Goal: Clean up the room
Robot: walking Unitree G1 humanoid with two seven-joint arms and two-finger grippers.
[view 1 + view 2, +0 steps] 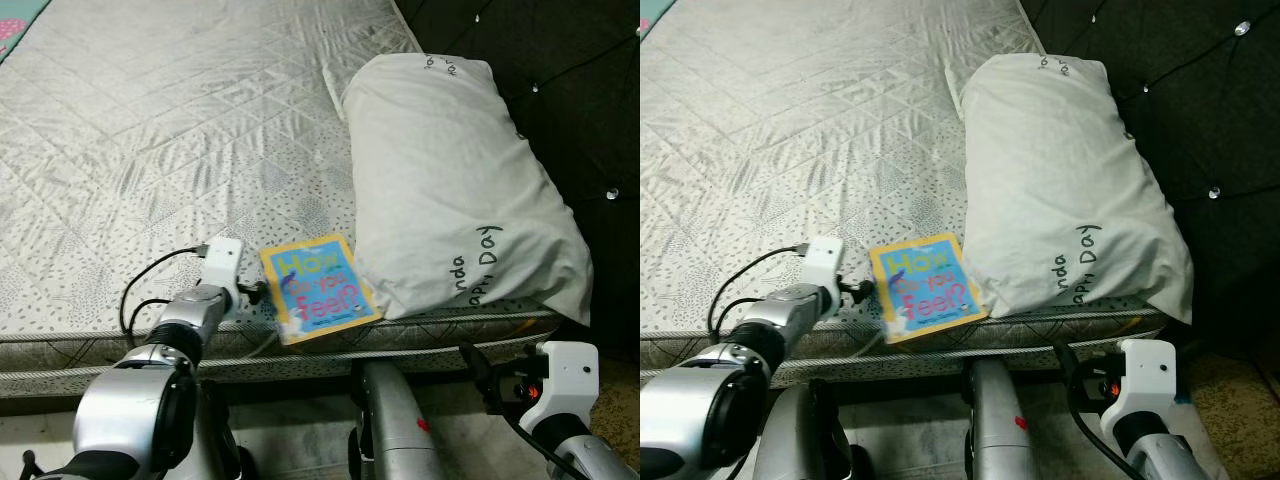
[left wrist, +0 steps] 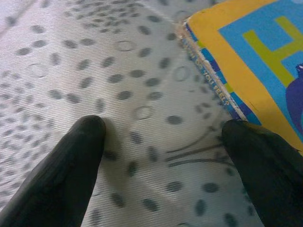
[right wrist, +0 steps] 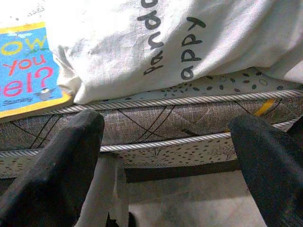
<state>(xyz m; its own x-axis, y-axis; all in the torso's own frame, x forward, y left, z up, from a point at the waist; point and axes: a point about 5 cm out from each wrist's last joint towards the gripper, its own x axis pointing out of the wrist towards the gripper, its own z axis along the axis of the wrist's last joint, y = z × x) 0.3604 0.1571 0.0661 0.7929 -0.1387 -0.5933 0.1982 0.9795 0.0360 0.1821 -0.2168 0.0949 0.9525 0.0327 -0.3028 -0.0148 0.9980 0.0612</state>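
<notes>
A yellow and blue children's book lies flat on the mattress near its front edge, its right side against a white pillow. My left gripper is open and low over the mattress, just left of the book's spine edge; one of its fingertips touches or overlaps that edge. My right gripper is open below the bed edge, facing the mattress side under the pillow, with nothing between its fingers.
A dark tufted headboard stands to the right of the pillow. A pink and teal cloth shows at the far left corner. Below the bed edge are my legs and pale floor.
</notes>
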